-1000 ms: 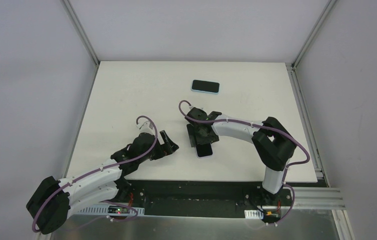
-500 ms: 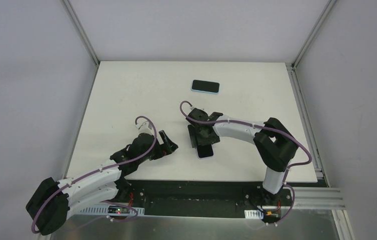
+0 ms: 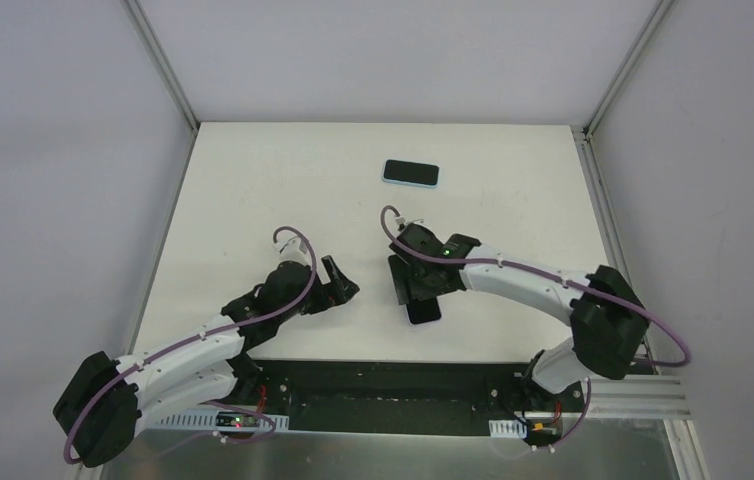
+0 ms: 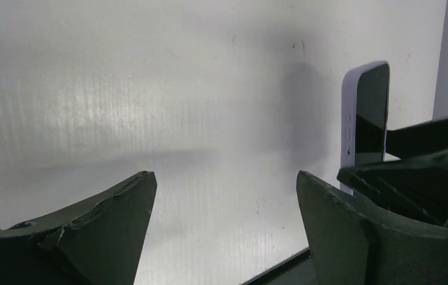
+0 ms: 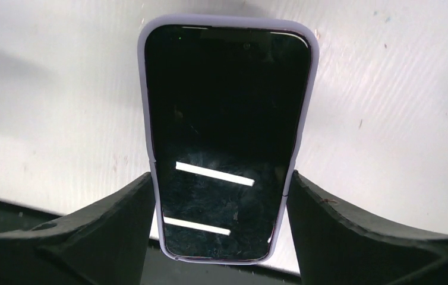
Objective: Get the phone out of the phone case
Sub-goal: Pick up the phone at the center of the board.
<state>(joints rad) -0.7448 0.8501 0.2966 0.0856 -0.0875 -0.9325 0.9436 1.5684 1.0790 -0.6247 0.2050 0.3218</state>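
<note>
The right gripper [image 5: 218,178] is seen with its dark fingers [image 5: 120,225] pressed against the two long sides of the lilac soft phone case [image 5: 145,89], so that the cased black-screened phone [image 5: 227,119] is pinched across its width near its lower end, screen up. Compared with half a second ago, the right arm's elbow is swung out towards the right edge of the white table [image 3: 253,200]. The gripper and the phone are carried together a little towards that edge, and this shared shift is taken as a sign that the pinch holds. The phone is now found close to the near edge, slightly right of the middle; it is raised just off the table. The phone is not yet parted from the case: the lilac rim is seen all round the screen. The left gripper [image 4: 224,175] is held spread with nothing between its fingers, low over the table just left of the phone and nearly where it was a second ago; the phone's side is seen edge-on in its wrist view. The move is judged as repositioning so that the left gripper can be brought in to peel the case. A second dark phone in a light blue case [image 3: 411,173] is left untouched near the far edge.
</note>
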